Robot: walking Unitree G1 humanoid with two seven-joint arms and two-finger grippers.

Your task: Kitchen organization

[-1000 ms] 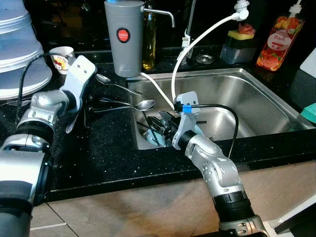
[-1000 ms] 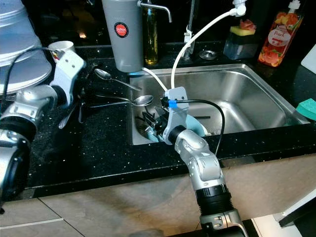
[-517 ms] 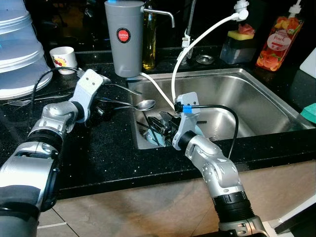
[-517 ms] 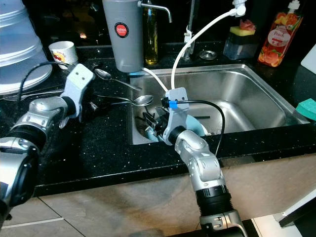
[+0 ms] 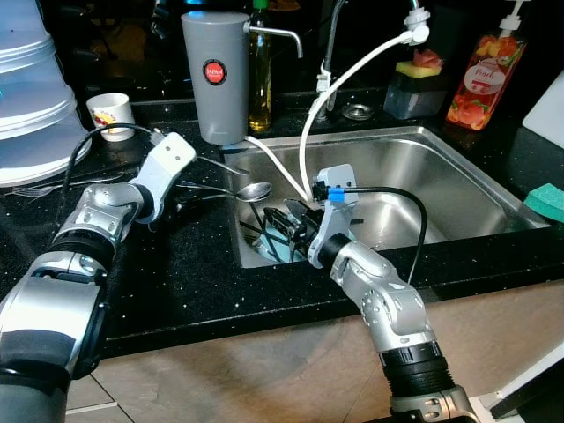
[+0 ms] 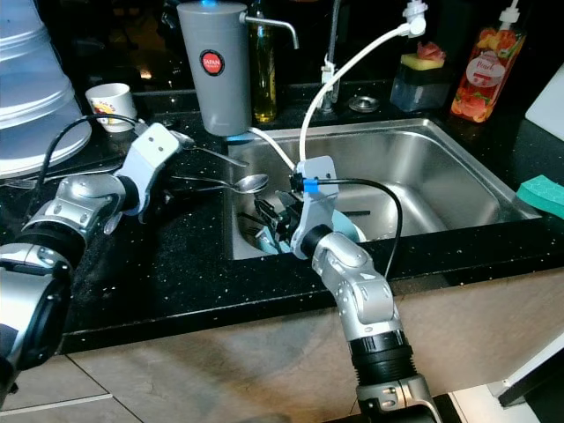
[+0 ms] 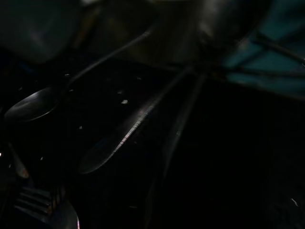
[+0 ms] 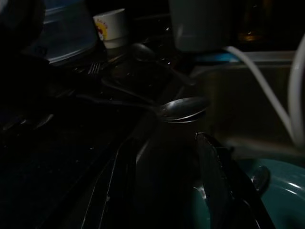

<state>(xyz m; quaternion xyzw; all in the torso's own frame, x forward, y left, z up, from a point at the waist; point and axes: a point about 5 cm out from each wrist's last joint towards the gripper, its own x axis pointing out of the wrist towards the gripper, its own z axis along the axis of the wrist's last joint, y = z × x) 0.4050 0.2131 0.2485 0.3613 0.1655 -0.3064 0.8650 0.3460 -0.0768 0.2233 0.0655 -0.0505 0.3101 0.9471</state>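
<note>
Three metal spoons lie on the black counter by the sink's left rim. Two spoons have their bowls over the edge; the other spoon [image 5: 214, 162] lies farther back. My left gripper [image 5: 183, 197] hovers low over their handles, which cross the dim left wrist view as long handles [image 7: 133, 124]. My right gripper [image 5: 284, 231] is down in the left end of the sink [image 5: 441, 141], open, its fingers [image 8: 217, 181] spread with nothing between them. A teal plate [image 8: 281, 191] lies just under it.
A grey canister [image 5: 216, 75], an oil bottle [image 5: 258, 79] and a white hose [image 5: 352, 79] stand behind the sink. A small cup [image 5: 112, 110], stacked plastic tubs [image 5: 31, 88] and a fork [image 5: 44, 187] are at the left. A soap bottle [image 5: 476, 75] and teal sponge [image 5: 546, 201] are at the right.
My left gripper has swung right and down from near the cup to the spoons at the sink edge. The right arm has stayed put. The head view has shifted slightly.
</note>
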